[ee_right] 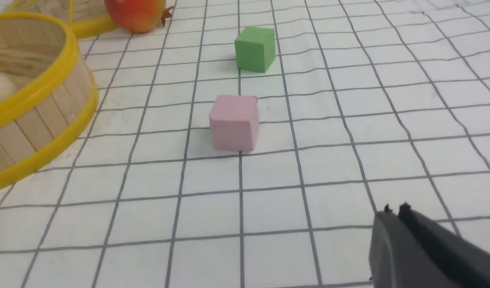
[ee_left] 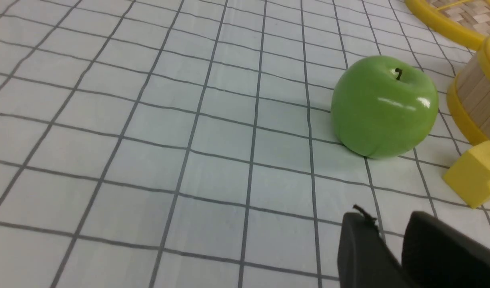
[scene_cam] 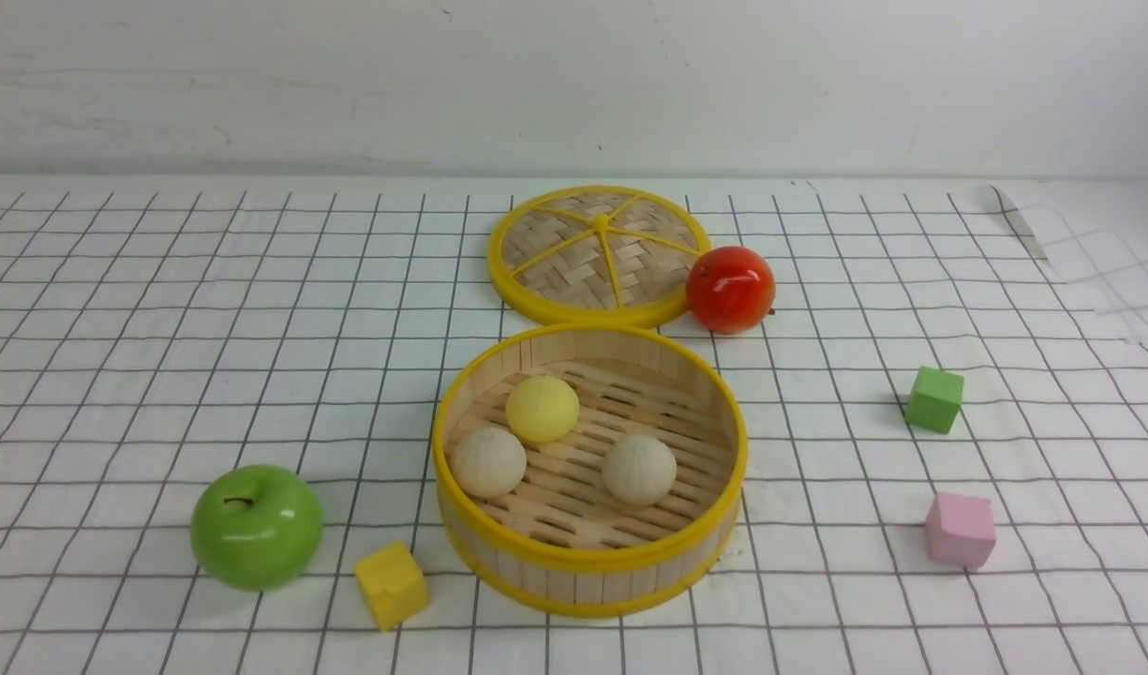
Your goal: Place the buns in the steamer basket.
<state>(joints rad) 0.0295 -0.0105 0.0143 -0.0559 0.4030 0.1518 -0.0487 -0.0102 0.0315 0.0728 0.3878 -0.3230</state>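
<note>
The steamer basket (scene_cam: 588,567) stands in the middle of the checked cloth, open on top. All three buns lie on its slatted floor: a pale yellow one (scene_cam: 542,408) at the back and two off-white ones (scene_cam: 487,461) (scene_cam: 638,469) in front. Neither arm shows in the front view. My left gripper (ee_left: 391,218) hovers low over bare cloth near the green apple (ee_left: 385,106), its jaws a little apart with nothing between them. My right gripper (ee_right: 395,210) is shut and empty over bare cloth, with the basket wall (ee_right: 37,116) off to one side.
The woven lid (scene_cam: 597,248) lies flat behind the basket, a red fruit (scene_cam: 729,289) touching it. The green apple (scene_cam: 255,527) and a yellow cube (scene_cam: 391,584) sit front left. A green cube (scene_cam: 934,399) and a pink cube (scene_cam: 960,530) sit on the right.
</note>
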